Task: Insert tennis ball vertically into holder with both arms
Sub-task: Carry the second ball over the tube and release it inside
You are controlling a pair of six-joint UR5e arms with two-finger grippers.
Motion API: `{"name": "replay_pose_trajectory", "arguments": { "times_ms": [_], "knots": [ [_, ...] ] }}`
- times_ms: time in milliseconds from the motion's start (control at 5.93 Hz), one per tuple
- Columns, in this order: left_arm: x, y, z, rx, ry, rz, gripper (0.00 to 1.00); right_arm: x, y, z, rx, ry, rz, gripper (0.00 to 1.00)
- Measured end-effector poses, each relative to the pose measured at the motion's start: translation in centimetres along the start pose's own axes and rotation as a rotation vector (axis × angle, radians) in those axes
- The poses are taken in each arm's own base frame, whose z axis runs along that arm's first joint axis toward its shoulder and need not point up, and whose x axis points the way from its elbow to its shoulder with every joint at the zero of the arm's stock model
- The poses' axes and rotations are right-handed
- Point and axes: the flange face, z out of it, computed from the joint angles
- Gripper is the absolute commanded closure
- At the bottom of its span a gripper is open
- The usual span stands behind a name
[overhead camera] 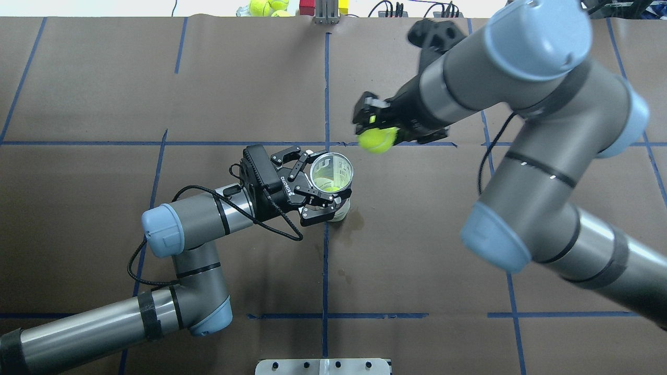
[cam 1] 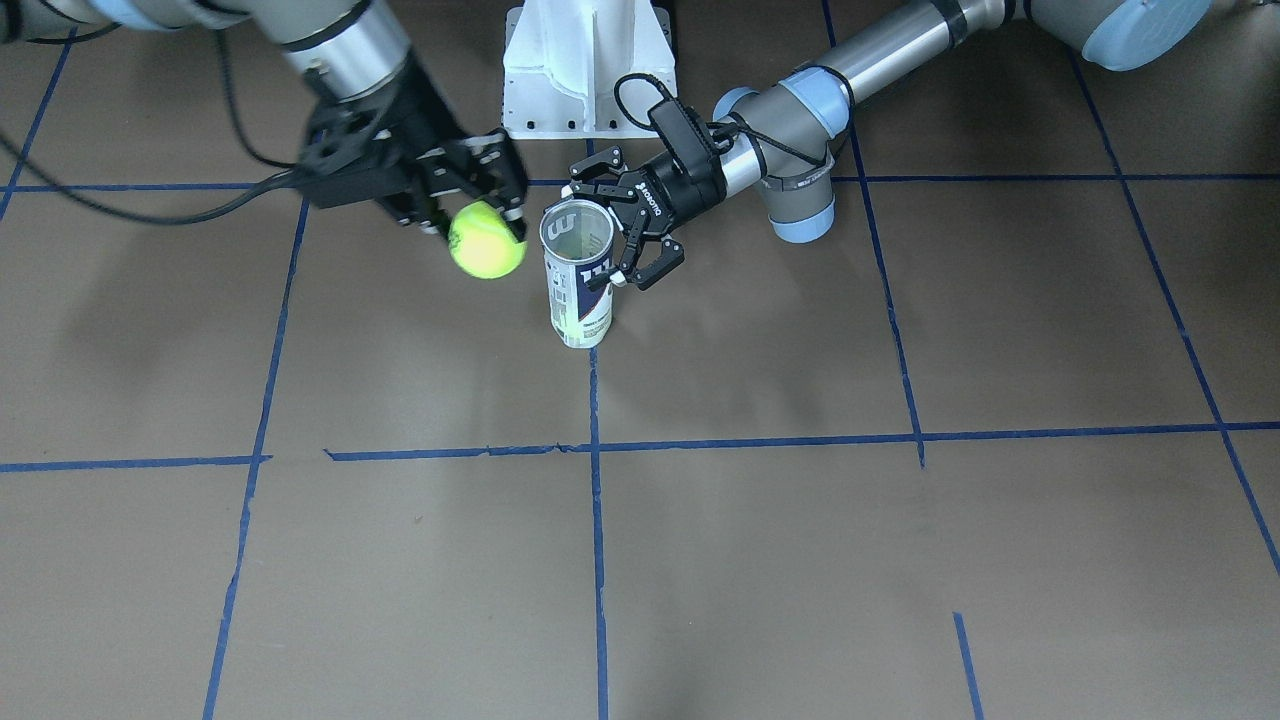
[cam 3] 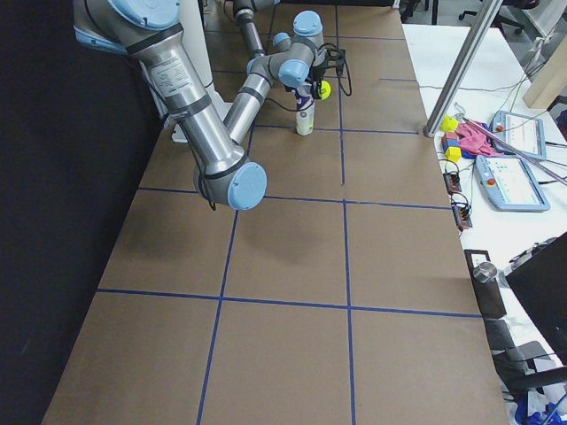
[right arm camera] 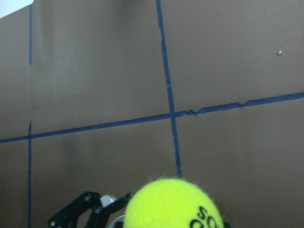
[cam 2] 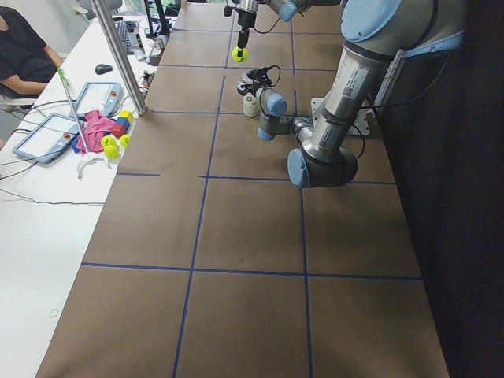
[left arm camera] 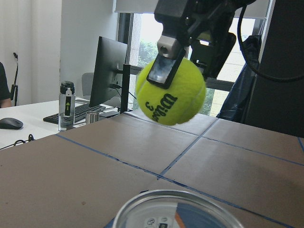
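Observation:
The holder [cam 1: 577, 285], a clear can with a white and navy label, stands upright near the table's middle, mouth up [overhead camera: 331, 171]. My left gripper [cam 1: 601, 236] comes in sideways and is open around the can's upper body, also in the overhead view [overhead camera: 322, 181]. My right gripper [cam 1: 480, 222] points down and is shut on the tennis ball [cam 1: 487, 239]. The ball [overhead camera: 378, 139] hangs above table level, beside the can's mouth and not over it. The left wrist view shows the ball [left arm camera: 171, 96] beyond the can's rim [left arm camera: 171, 197]. A yellow-green shape shows inside the can.
The white robot pedestal [cam 1: 589, 70] stands behind the can. Spare tennis balls [overhead camera: 268, 6] and coloured blocks lie at the table's far edge. A metal pole [cam 2: 118, 55], tablets and a seated operator [cam 2: 20, 47] are on that far side. Blue tape lines mark the brown table.

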Motion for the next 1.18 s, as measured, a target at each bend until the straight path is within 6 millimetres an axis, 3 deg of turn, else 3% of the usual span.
{"name": "replay_pose_trajectory", "arguments": {
  "times_ms": [337, 506, 843, 1180],
  "knots": [
    [0.1, 0.0, 0.0, 0.000, 0.001, -0.001, 0.01, -2.3, 1.6, 1.0, -0.007, -0.012, -0.002, 0.93],
    [0.1, -0.1, 0.1, 0.001, 0.001, -0.002, 0.01, -2.5, 1.9, 1.3, -0.010, -0.012, -0.004, 0.59],
    [0.1, -0.1, 0.1, 0.002, 0.001, -0.002, 0.01, -2.9, 2.7, 1.8, -0.025, -0.013, -0.021, 0.04],
    [0.0, -0.2, 0.1, 0.002, 0.000, -0.003, 0.01, -3.1, 3.2, 2.0, -0.035, -0.013, -0.027, 0.01]
  ]
}}
